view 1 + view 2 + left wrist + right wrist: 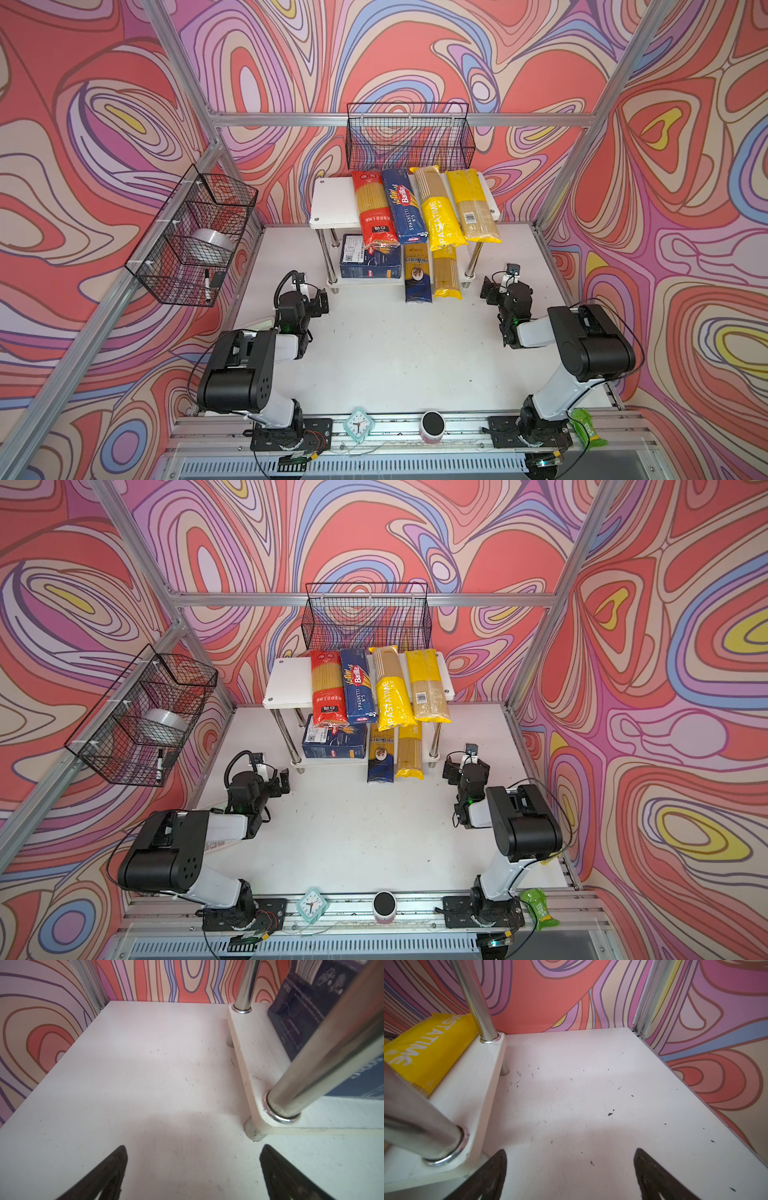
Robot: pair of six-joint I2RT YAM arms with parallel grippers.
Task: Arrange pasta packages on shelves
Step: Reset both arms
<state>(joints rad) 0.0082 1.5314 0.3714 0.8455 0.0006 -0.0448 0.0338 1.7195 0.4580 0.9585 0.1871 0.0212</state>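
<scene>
White tabletop (374, 353) carries the rack (332, 199): four pasta packs (440, 220) on top, three below. Left claw (193, 1147) and right claw (571, 1149) gape empty beside it. I'd nudge overhanging ends inward gently, avoiding the legs (474, 1001).

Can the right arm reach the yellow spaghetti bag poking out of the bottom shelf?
Probably yes. The right gripper is open and empty beside the rack, and the yellow bag juts out in front, with bare table between them. Only the chrome leg stands close by.
</scene>
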